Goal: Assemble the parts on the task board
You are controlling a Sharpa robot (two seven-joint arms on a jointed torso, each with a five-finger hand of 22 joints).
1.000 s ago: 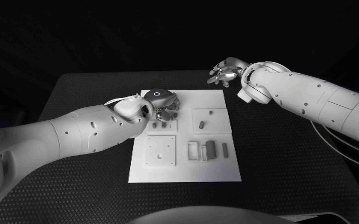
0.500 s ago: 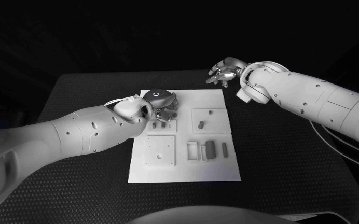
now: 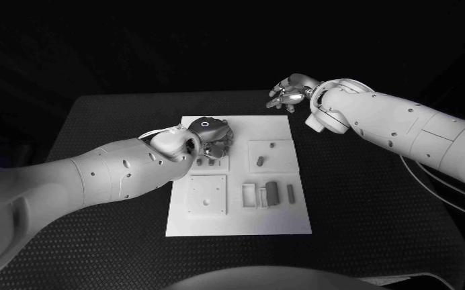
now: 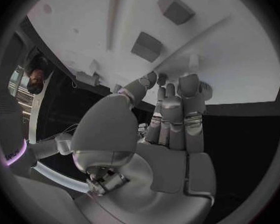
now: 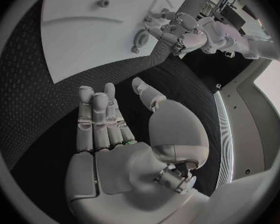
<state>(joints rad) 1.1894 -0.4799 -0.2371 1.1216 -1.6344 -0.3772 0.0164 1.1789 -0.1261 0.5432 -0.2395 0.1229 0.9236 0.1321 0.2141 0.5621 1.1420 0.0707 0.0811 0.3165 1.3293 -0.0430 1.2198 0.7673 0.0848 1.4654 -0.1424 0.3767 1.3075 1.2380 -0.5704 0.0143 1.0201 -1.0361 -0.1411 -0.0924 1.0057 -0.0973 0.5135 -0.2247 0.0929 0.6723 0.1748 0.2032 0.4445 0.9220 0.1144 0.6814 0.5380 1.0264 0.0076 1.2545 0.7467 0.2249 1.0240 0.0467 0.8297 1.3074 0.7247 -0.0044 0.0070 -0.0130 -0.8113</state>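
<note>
The white task board (image 3: 242, 217) lies mid-table. My left hand (image 3: 212, 134) hangs over its far left part, fingers pointing down at small grey parts (image 3: 205, 162) in a square plate. In the left wrist view the fingertips (image 4: 189, 82) and thumb come together right at the board (image 4: 239, 69), beside two grey blocks (image 4: 147, 46); whether they pinch anything is hidden. My right hand (image 3: 289, 93) floats past the board's far right corner, over black table, fingers apart and holding nothing; the right wrist view shows its fingers (image 5: 99, 119) straight.
More grey parts lie on the board: a peg (image 3: 260, 162) in the right square plate, a block (image 3: 272, 192) and a bar (image 3: 291, 194) beside a small frame (image 3: 250, 196). A plain square plate (image 3: 208, 196) sits near left. Black table (image 3: 368, 209) surrounds the board.
My left hand has sunk a little lower and nearer over the board's far left parts. The right hand has stayed in place, still holding nothing.
</note>
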